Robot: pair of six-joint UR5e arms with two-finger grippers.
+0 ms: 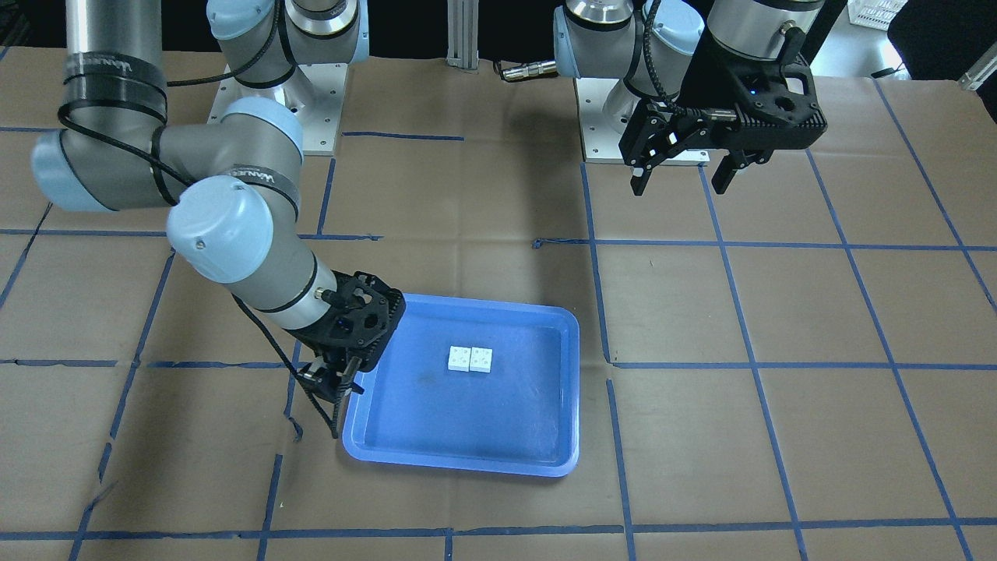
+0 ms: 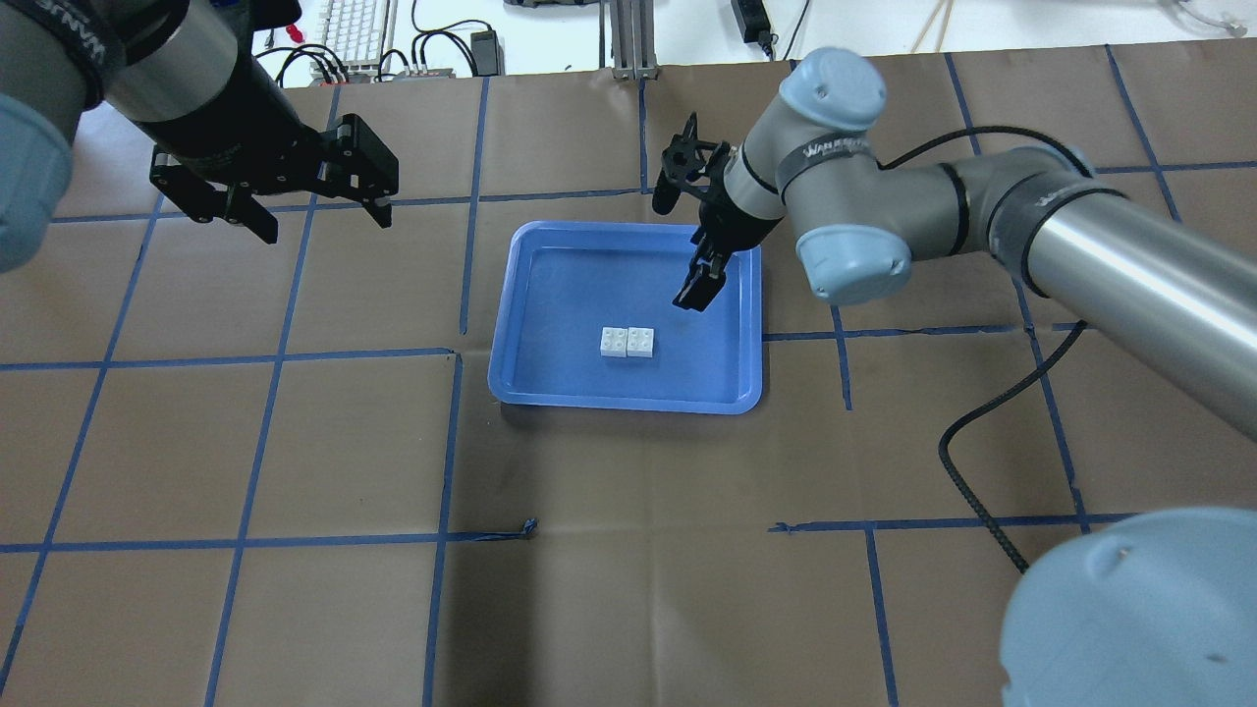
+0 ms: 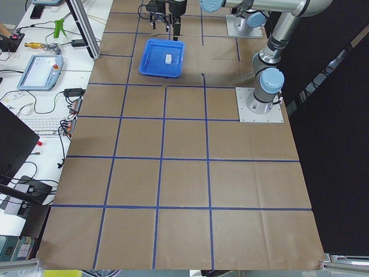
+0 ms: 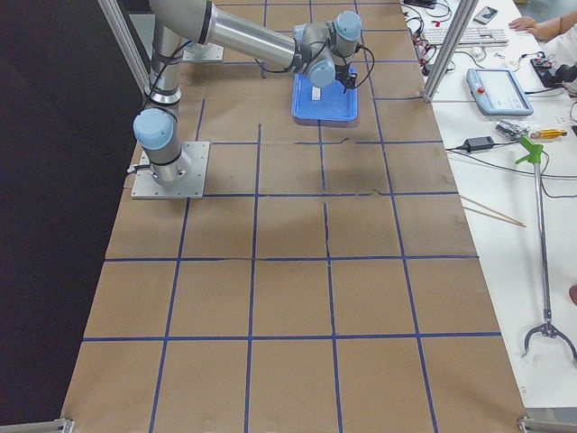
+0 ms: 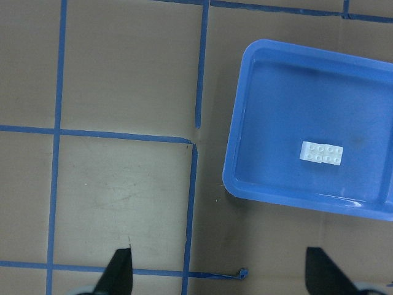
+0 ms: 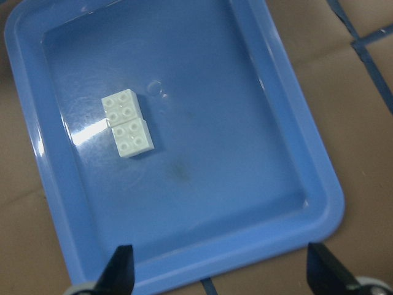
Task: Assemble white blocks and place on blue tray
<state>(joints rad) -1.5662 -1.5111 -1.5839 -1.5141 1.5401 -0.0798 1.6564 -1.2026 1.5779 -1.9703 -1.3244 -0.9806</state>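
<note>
Joined white studded plastic blocks [image 2: 628,342] lie in the shallow blue plastic tray [image 2: 609,403]; right claw [image 2: 699,285] released above its edge, left claw [image 2: 324,221] released, well apart.

Table under brown paper [image 3: 259,190], blue tape grid [image 3: 162,158]. White bench [image 3: 20,130] alongside: keyboard [image 3: 49,125], teach pendant [image 3: 39,70]. Aluminium post [image 3: 83,29] at table edge. Black curtain [image 3: 340,173] opposite. Light bright, even.
</note>
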